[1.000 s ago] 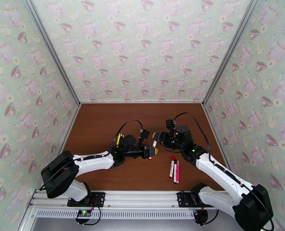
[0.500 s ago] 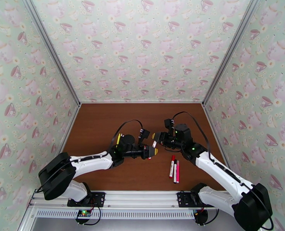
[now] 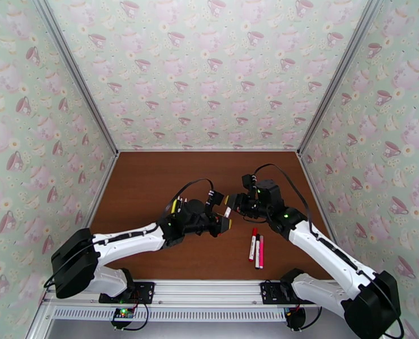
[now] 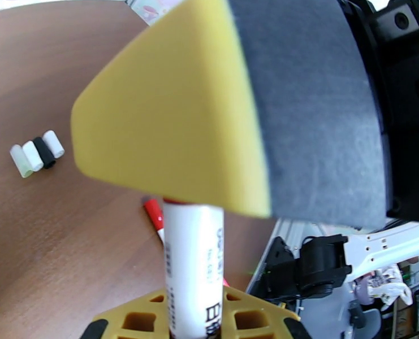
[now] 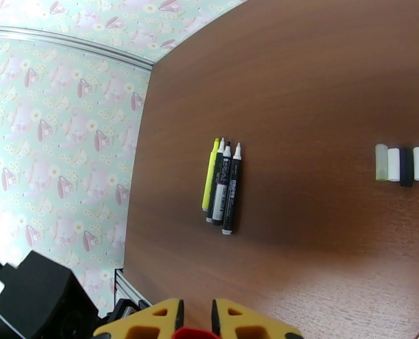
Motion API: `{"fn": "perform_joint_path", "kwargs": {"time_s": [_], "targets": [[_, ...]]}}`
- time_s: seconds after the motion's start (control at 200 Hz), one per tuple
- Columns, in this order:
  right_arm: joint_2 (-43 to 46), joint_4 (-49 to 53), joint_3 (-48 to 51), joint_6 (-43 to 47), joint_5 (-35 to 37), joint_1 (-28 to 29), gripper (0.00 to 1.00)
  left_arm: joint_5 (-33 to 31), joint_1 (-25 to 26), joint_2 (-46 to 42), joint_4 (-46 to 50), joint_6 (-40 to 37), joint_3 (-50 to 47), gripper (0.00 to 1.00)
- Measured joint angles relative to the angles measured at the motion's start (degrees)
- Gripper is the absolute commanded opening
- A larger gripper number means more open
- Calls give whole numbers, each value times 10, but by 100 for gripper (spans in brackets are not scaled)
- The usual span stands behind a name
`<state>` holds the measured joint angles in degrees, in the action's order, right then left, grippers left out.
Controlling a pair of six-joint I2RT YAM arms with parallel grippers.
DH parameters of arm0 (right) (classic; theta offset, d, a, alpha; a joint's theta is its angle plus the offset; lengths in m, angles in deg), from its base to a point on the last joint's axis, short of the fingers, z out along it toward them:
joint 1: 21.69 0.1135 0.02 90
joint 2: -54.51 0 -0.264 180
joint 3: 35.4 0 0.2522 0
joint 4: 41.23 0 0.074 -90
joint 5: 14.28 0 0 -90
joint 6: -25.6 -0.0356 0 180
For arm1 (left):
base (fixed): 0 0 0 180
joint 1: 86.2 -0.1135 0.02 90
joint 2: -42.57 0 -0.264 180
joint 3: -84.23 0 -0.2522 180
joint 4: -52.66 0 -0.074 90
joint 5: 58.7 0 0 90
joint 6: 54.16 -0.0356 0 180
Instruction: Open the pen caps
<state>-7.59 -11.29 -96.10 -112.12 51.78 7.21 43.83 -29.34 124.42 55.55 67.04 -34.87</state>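
Meeting near the middle of the brown desk (image 3: 152, 182), the two arms are working on a single pen. The left pincer (image 3: 223, 223) is pinching a white pen (image 4: 192, 261) by its barrel. Its wrist camera is showing that barrel standing up between the yellow fingers, with a sliver of red at the upper end. The right pincer (image 3: 228, 205) is closing over that end, and its yellow-and-grey pad (image 4: 209, 108) is hiding the rest from the left wrist camera. The right wrist camera is showing the red cap (image 5: 195, 333) squeezed between its own fingers. Whether cap and barrel are already apart cannot be told.

Both wrist cameras are catching four loose caps (image 5: 400, 163) lying in a touching row on the desk, three pale and one black. The right wrist camera is also showing four uncapped pens (image 5: 220, 185) lying side by side, one of them yellow, well apart from those caps. The overhead camera is showing a red-capped pen (image 3: 253, 243) and a pink pen (image 3: 260, 251) lying together beside the right arm.
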Motion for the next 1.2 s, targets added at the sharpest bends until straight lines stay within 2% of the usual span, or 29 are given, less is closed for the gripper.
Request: {"fn": "perform_joint_path", "kwargs": {"time_s": [0.13, 0.28, 0.436, 0.576, 0.681, 0.921, 1.202], "targets": [[8, -17, 4, 0, -32, -14, 8, 22, -10, -8, -28, 5, -10, 0], [26, -65, 17, -3, -90, -30, 7, 103, -41, -25, -105, 38, -43, 0], [41, -139, 18, -7, -89, -77, 7, 173, -63, -41, -125, 69, -76, 0], [42, -183, 18, -12, -96, -80, 7, 199, -70, -41, -134, 83, -85, 0], [37, -165, 9, -5, -90, -80, 9, 181, -66, -49, -104, 71, -85, 0], [2, -27, -50, 72, -37, -85, 13, 73, -58, -92, -18, 43, -85, 1], [-99, 98, -60, 197, -33, -150, 16, -24, -70, -140, 57, 34, -85, 1]]}}
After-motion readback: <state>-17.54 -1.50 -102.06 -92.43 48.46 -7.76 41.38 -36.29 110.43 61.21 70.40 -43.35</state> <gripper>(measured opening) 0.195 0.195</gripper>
